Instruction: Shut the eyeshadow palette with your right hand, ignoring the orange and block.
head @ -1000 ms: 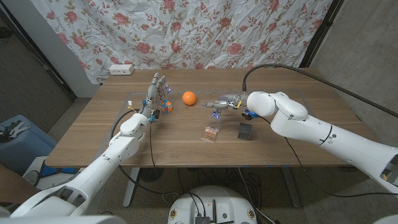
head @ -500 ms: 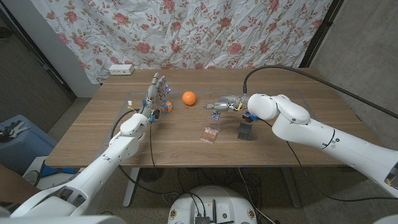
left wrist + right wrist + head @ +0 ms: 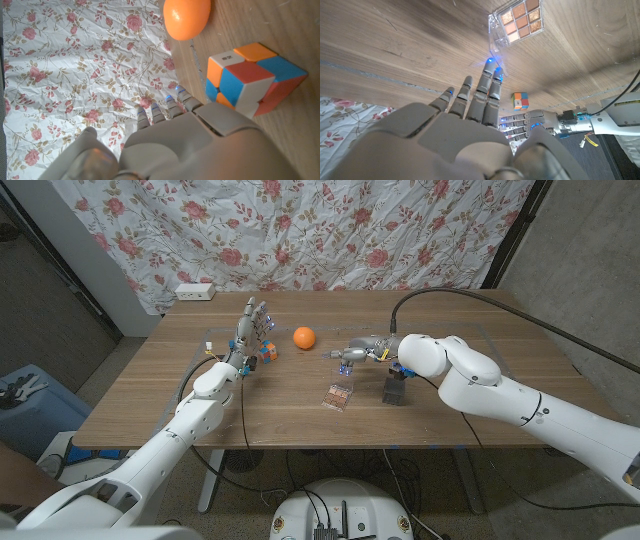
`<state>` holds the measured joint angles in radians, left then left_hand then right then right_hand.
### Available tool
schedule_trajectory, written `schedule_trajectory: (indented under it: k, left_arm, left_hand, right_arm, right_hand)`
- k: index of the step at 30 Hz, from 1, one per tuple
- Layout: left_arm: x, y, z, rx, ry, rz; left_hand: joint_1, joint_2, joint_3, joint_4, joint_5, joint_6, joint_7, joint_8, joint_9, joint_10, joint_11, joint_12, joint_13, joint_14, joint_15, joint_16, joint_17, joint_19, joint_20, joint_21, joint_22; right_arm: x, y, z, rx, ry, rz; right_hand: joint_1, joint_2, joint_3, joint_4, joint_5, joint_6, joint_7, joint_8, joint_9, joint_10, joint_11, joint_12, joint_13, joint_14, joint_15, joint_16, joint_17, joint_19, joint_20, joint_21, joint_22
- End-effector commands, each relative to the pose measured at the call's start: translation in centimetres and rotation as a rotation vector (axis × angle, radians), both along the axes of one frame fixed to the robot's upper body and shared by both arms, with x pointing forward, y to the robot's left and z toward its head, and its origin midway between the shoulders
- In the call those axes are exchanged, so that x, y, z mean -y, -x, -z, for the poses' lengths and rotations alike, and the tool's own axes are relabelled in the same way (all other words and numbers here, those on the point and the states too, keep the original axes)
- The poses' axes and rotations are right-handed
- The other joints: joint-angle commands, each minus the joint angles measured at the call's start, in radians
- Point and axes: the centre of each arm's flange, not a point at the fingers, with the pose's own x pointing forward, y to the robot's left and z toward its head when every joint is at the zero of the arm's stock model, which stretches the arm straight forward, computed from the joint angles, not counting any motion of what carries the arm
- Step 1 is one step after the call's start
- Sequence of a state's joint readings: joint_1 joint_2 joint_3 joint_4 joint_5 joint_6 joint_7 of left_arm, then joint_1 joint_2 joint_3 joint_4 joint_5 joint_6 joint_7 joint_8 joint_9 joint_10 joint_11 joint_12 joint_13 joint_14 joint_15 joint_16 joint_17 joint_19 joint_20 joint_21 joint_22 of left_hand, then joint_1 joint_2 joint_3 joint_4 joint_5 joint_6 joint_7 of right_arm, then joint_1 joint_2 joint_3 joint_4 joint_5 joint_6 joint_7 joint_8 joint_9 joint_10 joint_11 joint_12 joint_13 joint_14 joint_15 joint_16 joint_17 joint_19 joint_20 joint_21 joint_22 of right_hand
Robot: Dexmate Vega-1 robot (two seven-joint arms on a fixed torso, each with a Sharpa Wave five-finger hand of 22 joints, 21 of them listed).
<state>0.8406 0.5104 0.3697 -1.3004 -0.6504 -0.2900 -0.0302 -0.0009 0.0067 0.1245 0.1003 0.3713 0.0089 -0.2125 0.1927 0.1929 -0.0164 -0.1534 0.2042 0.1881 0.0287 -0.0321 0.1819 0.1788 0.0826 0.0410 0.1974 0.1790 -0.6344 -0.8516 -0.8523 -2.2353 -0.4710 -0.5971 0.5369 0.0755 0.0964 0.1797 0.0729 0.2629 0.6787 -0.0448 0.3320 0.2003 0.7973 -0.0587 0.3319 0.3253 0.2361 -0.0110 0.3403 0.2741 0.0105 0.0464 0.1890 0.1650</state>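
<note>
Since the earlier frame the right hand (image 3: 350,354), fingers spread and holding nothing, moved toward the open eyeshadow palette (image 3: 339,396) at frame centre.

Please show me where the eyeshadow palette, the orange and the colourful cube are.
eyeshadow palette (image 3: 521,23), right wrist view, on its colour pans.
orange (image 3: 304,337), head view, on its middle.
colourful cube (image 3: 252,80), left wrist view, on its upper face.

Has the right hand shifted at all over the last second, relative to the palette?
Yes. In the head view the right hand has come nearer the table's front edge, toward the open eyeshadow palette, which stays put beside the dark block.
</note>
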Motion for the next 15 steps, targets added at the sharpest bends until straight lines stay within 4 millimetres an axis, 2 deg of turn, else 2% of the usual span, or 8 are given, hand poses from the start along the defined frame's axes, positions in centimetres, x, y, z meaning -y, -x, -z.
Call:
schedule_trajectory:
  k: [1, 15]
  left_arm:
    - [0.00, 0.00, 0.00, 0.000, 0.000, 0.000]
    - [-0.01, 0.00, 0.00, 0.000, 0.000, 0.000]
  left_hand:
    - [0.006, 0.007, 0.008, 0.000, 0.004, -0.002, -0.007, 0.005, 0.004, 0.000, -0.008, 0.005, 0.004, 0.003, -0.022, 0.006, 0.005, 0.007, 0.000, 0.004, 0.004]
    - [0.006, 0.007, 0.008, 0.000, 0.004, -0.002, -0.007, 0.005, 0.004, 0.001, -0.007, 0.005, 0.004, 0.005, -0.023, 0.006, 0.005, 0.008, 0.000, 0.005, 0.004]
  right_arm:
    - [-0.10, 0.53, 0.78, 0.000, -0.003, 0.000]
    - [-0.44, 1.10, 1.78, 0.020, -0.012, -0.016]
  right_hand:
    - [-0.002, 0.021, 0.008, -0.003, 0.005, 0.011, -0.001, -0.001, 0.001, 0.005, 0.000, -0.005, 0.002, 0.000, -0.007, 0.006, -0.001, 0.009, -0.001, 0.004, 0.003]
    - [-0.005, 0.022, 0.009, -0.003, 0.004, 0.004, 0.002, -0.006, 0.001, -0.012, 0.004, -0.019, -0.001, -0.003, -0.003, 0.007, 0.000, 0.012, -0.003, 0.004, 0.003]
